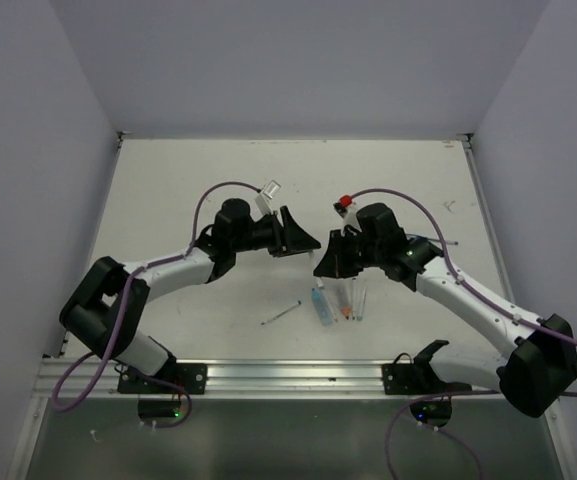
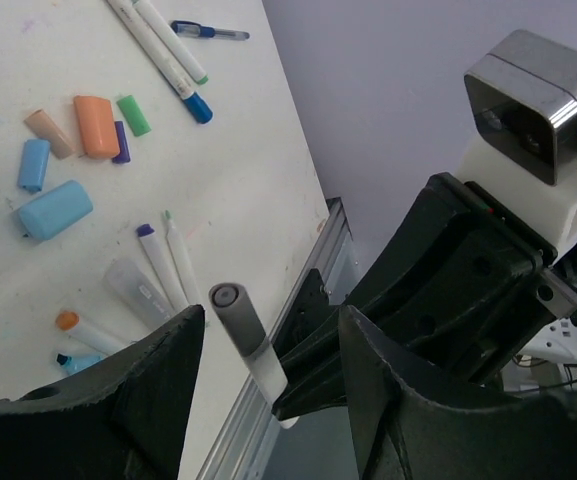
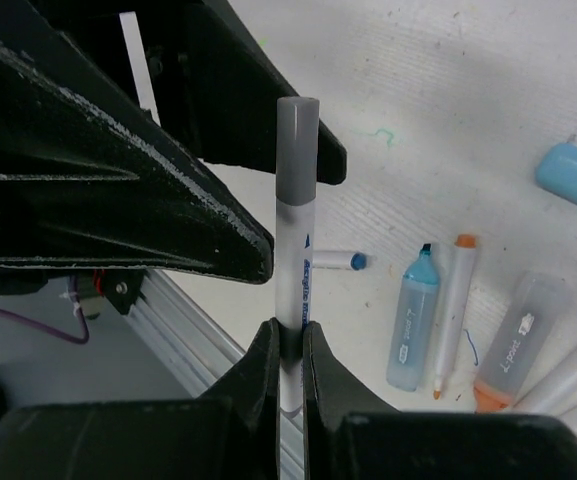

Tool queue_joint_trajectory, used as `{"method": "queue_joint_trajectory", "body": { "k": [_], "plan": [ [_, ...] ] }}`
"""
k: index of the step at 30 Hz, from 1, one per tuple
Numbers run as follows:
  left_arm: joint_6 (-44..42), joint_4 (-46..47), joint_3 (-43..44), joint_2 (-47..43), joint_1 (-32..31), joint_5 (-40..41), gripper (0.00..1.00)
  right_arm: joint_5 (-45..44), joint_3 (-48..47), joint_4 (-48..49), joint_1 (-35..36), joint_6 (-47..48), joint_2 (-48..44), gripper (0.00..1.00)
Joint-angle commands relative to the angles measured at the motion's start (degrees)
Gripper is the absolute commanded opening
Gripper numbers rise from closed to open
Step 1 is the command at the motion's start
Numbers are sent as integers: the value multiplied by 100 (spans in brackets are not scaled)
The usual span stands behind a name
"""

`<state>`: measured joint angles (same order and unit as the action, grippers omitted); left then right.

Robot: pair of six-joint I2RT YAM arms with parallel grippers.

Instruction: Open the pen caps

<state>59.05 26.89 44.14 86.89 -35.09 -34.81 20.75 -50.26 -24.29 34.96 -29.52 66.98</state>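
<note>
My right gripper [image 3: 290,345] is shut on a white pen [image 3: 294,265] and holds it above the table. The pen's grey cap [image 3: 296,150] is still on. In the left wrist view the grey cap [image 2: 236,312] sits between the wide-open fingers of my left gripper [image 2: 273,375], nearer the left finger and apart from both. Loose caps lie on the table: orange [image 2: 96,125], green [image 2: 133,114], light blue [image 2: 34,163] and a small dark purple one [image 2: 120,142]. From above, the left gripper [image 1: 303,240] and the right gripper [image 1: 326,262] meet at the table's middle.
Uncapped markers lie below the grippers: a blue highlighter [image 3: 413,315], an orange-tipped pen [image 3: 453,310] and an orange highlighter [image 3: 513,340]. A thin pen [image 1: 281,313] lies to their left. Capped pens [image 2: 168,45] lie farther off. The metal rail [image 1: 288,375] runs along the near edge.
</note>
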Motion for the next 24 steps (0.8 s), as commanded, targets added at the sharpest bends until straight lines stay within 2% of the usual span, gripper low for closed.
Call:
{"method": "queue_joint_trajectory", "body": {
  "k": [1,5,7,13,14,16,18,22,23,24],
  "plan": [
    [230,553,-46,117,29,-237,59,114,34,364,151,-89,78,0],
    [353,747,-107,188,29,-299,51,-9,25,399,274,-89,184,0],
    [353,765,-116,205,29,-307,43,-54,7,399,301,-89,210,0],
    [318,739,-151,161,29,-316,11,-326,-10,338,362,-107,184,0],
    [301,703,-160,161,20,-316,0,-378,-10,329,362,-107,158,0],
    [274,642,-151,153,37,-316,0,-519,16,355,362,-107,114,26],
    [274,624,-169,118,37,-334,0,-537,-1,408,362,-98,140,41],
    [292,633,-186,47,37,-334,0,-494,-98,469,362,-72,394,43],
    [292,624,-186,30,37,-342,0,-485,-115,522,362,-72,447,41],
    [300,615,-178,3,37,-343,0,-476,-150,540,362,-89,561,34]
  ]
}}
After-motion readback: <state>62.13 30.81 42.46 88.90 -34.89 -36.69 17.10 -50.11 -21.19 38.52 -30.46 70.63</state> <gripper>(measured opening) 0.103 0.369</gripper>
